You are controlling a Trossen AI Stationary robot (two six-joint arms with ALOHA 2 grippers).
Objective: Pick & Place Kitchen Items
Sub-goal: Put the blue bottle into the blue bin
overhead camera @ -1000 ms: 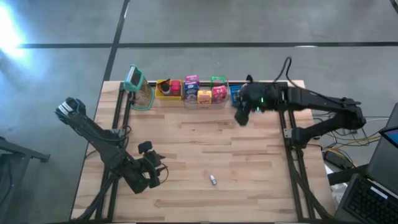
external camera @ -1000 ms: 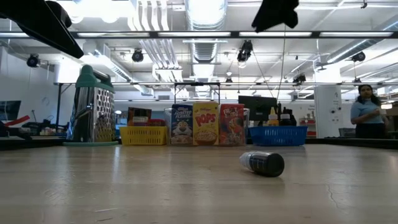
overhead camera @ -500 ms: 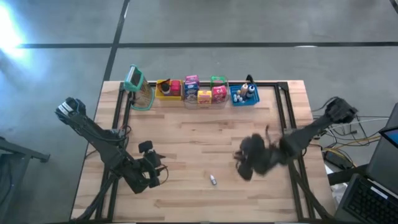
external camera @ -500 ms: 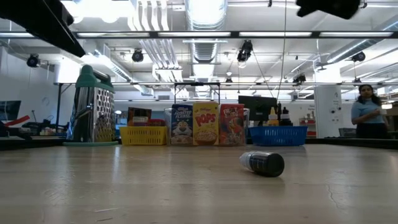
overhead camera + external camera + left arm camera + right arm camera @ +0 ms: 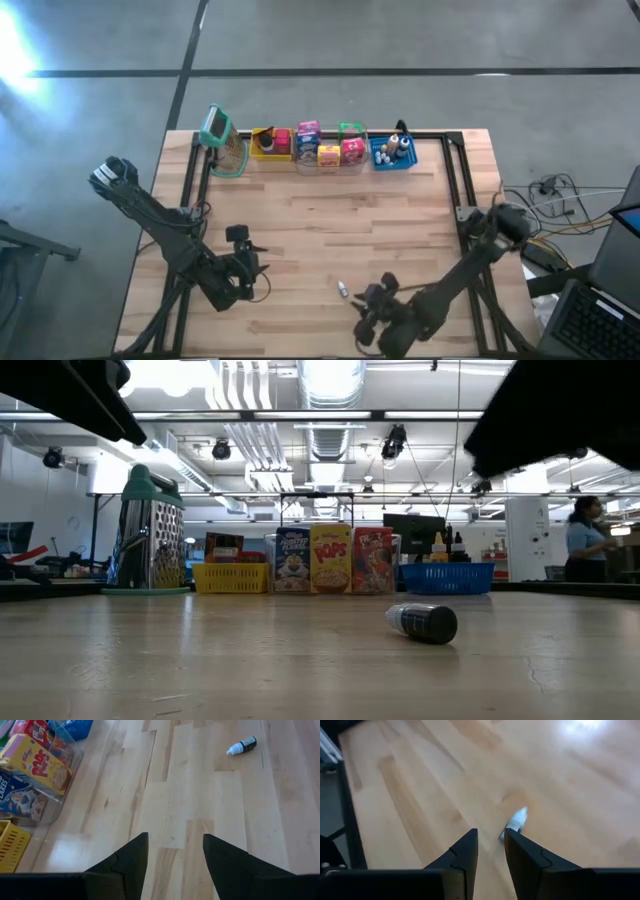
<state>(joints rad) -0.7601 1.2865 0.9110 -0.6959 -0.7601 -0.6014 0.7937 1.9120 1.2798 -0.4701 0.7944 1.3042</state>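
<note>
A small bottle with a dark body and white cap lies on its side on the wooden table near the near edge; it also shows in the low view and the left wrist view. My right gripper hovers above it, open. In the right wrist view the bottle sits just past the fingertips. My left gripper waits open at the table's near left. Toy cereal boxes stand in a clear bin, and tiny bottles stand in the blue bin.
Along the far edge stand a green-topped grater, a yellow bin, the clear bin and the blue bin. Black frame rails run down both table sides. A person stands in the room beyond. Bare wood lies mid-table.
My right arm has swung from over the blue bin at the far edge across the table to the near edge, ending low over the lying bottle. The blue bin's tiny bottles have come into view. The bottle on the table has stayed where it was.
</note>
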